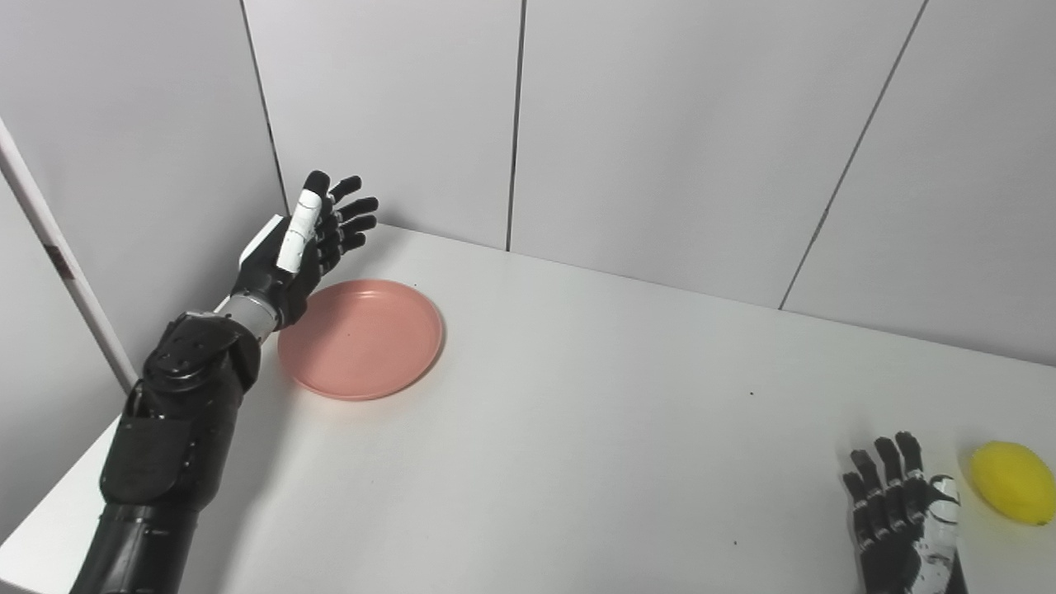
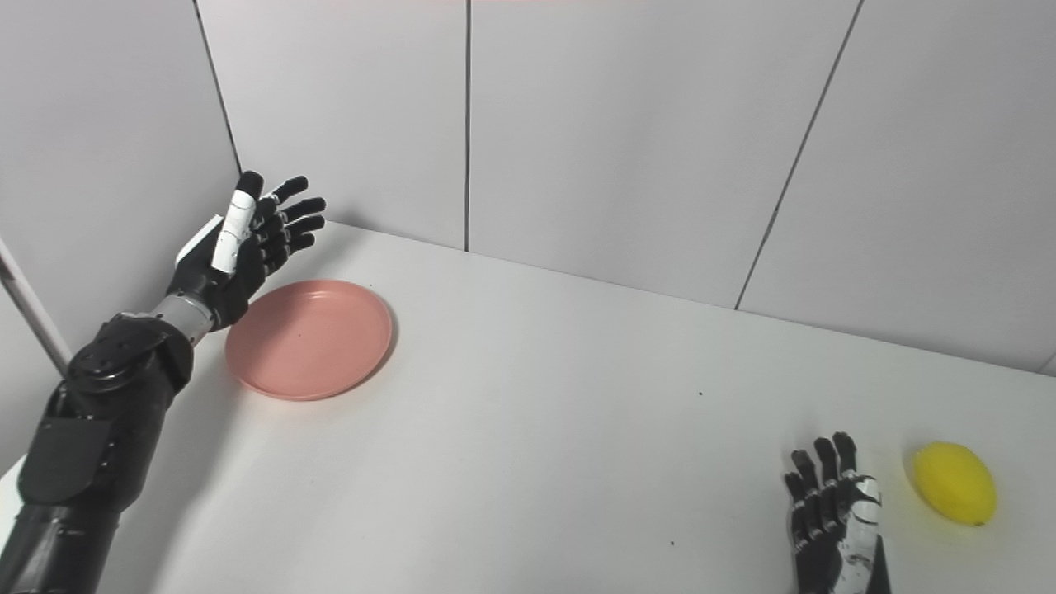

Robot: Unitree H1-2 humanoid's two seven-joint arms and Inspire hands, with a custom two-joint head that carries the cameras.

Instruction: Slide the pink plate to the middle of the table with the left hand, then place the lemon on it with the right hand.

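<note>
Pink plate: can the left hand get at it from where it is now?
Probably yes. The left hand is open, raised at the far-left rim of the pink plate, with nothing between them. The right hand and lemon are far off on the table.

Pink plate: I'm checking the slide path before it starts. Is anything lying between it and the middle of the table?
Nothing visible. The table is bare between the pink plate and its middle; the lemon lies far right.
</note>
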